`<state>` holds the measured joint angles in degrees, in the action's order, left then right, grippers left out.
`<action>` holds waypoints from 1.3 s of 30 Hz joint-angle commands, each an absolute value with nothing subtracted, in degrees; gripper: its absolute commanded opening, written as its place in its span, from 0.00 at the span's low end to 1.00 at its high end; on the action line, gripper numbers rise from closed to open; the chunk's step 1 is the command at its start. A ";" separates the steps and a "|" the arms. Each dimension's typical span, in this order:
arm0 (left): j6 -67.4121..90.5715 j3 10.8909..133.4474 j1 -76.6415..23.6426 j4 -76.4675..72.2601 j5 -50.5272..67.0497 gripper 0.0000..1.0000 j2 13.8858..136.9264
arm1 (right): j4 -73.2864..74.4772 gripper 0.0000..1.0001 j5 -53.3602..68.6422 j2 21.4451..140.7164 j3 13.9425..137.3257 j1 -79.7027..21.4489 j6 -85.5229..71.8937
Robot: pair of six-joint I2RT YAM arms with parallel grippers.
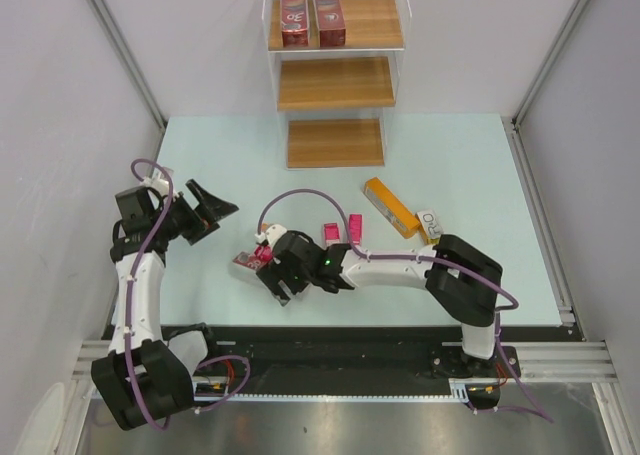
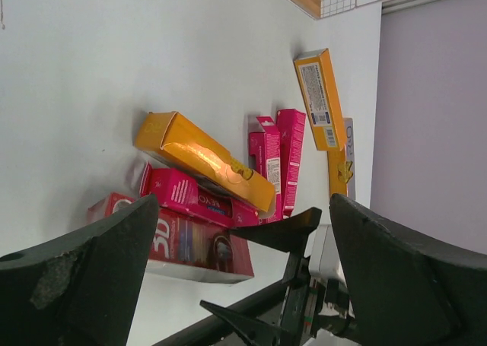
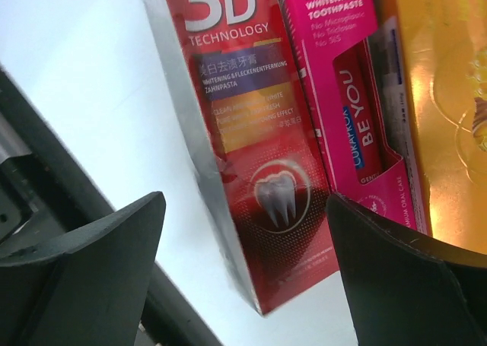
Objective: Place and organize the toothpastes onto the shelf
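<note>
The shelf (image 1: 335, 83) stands at the far middle of the table, with two dark red cartons (image 1: 293, 13) side by side on its top board. A pile of toothpastes lies near the front. In it a dark red "3D" carton (image 3: 243, 133) lies next to a pink one (image 3: 350, 95) and an orange one (image 3: 449, 95). My right gripper (image 3: 245, 209) hangs open over the end of the 3D carton, one finger on each side and neither touching it. My left gripper (image 1: 210, 210) is open and empty, to the left of the pile (image 2: 190, 243).
An orange carton (image 1: 392, 207) and a pale one (image 1: 430, 225) lie to the right of the pile, and two pink cartons (image 1: 342, 231) lie between. The two lower shelf boards (image 1: 336, 142) are bare. Grey walls close in both sides.
</note>
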<state>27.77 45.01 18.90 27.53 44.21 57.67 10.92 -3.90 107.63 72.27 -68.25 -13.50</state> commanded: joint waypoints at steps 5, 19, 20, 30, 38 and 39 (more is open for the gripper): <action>25.93 43.77 19.34 26.19 46.14 1.00 56.34 | 13.27 0.92 -6.42 110.39 72.77 -67.41 -14.50; 25.75 41.93 19.25 25.75 46.06 1.00 55.81 | 15.21 0.90 -9.40 105.39 72.86 -72.15 -12.30; 25.75 41.92 19.25 25.66 45.97 1.00 55.72 | 15.29 0.90 -9.32 104.86 72.77 -72.51 -12.22; 25.93 40.61 19.25 25.40 45.88 1.00 55.37 | 15.20 0.90 -10.63 101.95 72.86 -74.97 -11.60; 25.66 40.17 19.25 25.40 45.79 1.00 55.37 | 13.98 0.90 -9.06 103.80 72.77 -74.62 -11.95; 25.58 40.08 19.25 25.49 45.62 1.00 55.28 | 13.80 0.91 -8.36 103.97 72.86 -74.45 -12.04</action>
